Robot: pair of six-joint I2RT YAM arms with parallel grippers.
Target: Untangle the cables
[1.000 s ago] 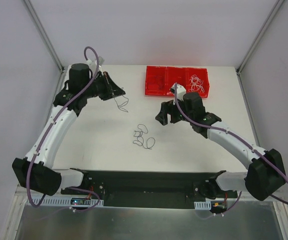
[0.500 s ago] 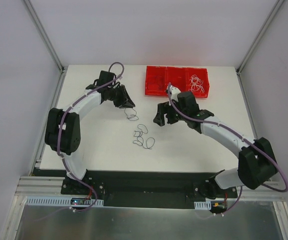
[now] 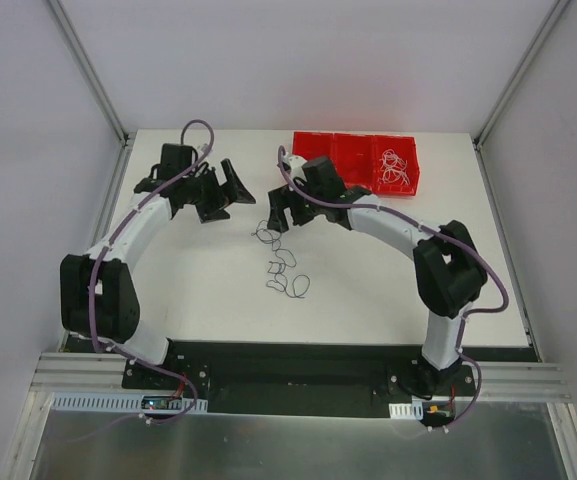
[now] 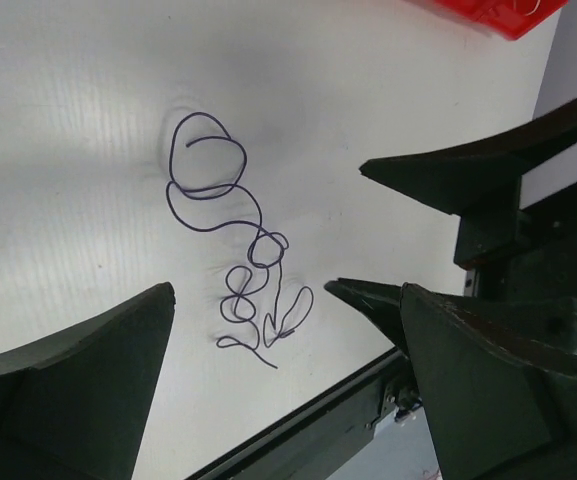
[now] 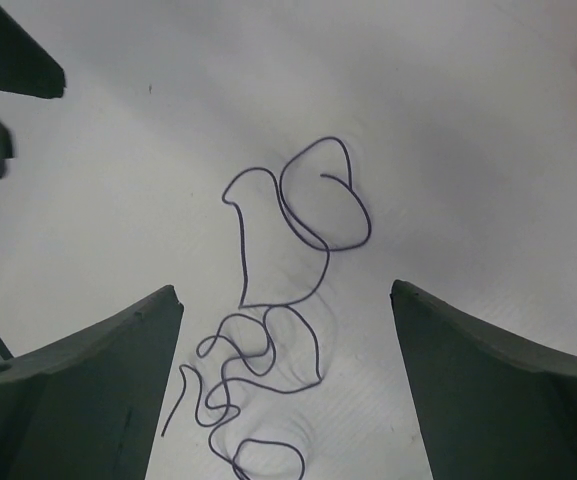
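White tabletop (image 3: 198, 290) bears perhaps two dark cables (image 3: 286, 272), one red bin (image 3: 313, 172).

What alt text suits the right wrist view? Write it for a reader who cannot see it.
A thin dark purple cable lies in loose curls on a white table, framed by the open right end effector. Its two black fingers stand wide apart on either side of the cable and touch nothing.

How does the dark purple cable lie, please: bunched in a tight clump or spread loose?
Spread loose: the purple cable lies on the white table in open curls and loops, not in a clump.
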